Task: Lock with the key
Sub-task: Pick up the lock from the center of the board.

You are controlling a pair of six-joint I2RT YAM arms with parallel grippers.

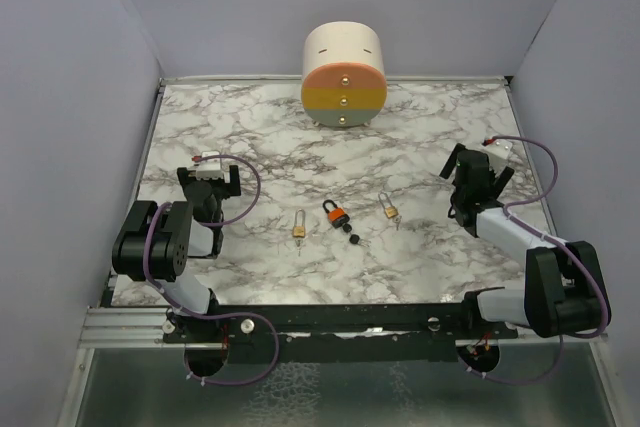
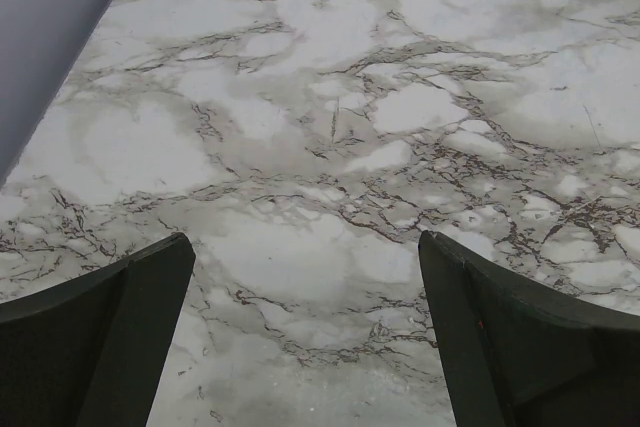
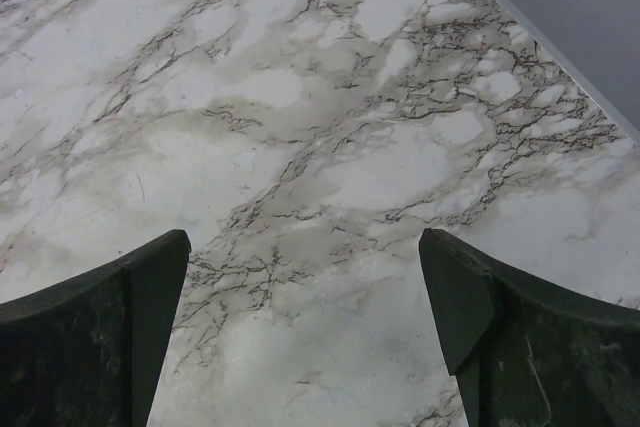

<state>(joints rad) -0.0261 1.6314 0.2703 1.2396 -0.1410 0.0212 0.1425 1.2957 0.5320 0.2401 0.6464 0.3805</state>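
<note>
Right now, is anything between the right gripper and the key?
Roughly, yes: a brass padlock lies on the table near the straight line from the right gripper to the key. Nothing shows between the key and the orange padlock.

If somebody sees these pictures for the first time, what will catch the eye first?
The striped round box at the back of the table stands out first. Then comes the orange padlock in the middle, the tiny black key just near it, and brass padlocks on both sides.
</note>
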